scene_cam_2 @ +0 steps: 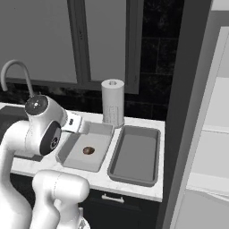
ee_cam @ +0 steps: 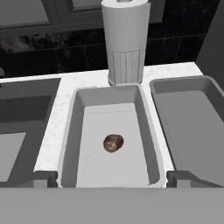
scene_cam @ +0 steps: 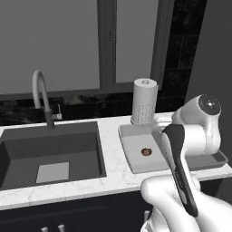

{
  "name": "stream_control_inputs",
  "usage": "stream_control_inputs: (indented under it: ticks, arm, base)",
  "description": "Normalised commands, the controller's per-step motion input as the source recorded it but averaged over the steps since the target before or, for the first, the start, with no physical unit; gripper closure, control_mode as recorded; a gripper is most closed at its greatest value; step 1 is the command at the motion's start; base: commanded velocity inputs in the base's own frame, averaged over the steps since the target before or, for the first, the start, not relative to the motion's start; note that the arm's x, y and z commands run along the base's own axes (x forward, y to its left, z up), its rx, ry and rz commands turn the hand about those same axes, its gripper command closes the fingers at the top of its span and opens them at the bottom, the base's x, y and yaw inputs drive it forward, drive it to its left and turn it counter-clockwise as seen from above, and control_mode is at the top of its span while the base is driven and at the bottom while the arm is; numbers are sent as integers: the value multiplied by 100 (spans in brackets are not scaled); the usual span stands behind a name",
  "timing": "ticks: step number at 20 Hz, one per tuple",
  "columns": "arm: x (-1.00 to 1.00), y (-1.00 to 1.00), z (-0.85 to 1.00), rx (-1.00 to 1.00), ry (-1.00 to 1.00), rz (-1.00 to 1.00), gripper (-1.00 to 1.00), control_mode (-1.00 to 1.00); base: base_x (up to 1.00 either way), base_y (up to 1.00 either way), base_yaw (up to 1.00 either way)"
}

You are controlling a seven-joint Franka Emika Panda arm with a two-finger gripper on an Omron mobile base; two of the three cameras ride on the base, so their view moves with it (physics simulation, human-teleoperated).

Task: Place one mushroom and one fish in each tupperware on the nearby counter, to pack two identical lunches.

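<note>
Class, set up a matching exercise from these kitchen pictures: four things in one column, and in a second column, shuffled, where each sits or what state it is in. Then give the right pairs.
Things:
1. mushroom
2. paper towel roll
3. right tupperware
4. gripper

Places or states:
A. upright on the counter, behind the containers
B. open, above the near end of the left tupperware
C. holds no food
D. lying on the floor of the left tupperware

Pairs: 1-D, 2-A, 3-C, 4-B

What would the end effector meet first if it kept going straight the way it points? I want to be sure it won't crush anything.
Probably the mushroom or the floor just around it in the left tupperware, between the open end effector tips; depth is uncertain.
</note>
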Motion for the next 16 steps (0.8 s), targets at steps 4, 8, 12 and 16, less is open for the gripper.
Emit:
stream_control_inputs:
  ticks: [4,8,12,16]
  arm:
    - [-100,3,-5,-4,0,2,-100,-100]
    - [-87,24,-48,-6,1,4,-100,-100]
    - [-32,20,-36,-2,3,3,-100,100]
    - [0,0,0,0,0,0,-100,100]
  base:
    - [0,0,0]
    - [0,0,0]
    - [-48,13,3]
    - [-100,-4,2]
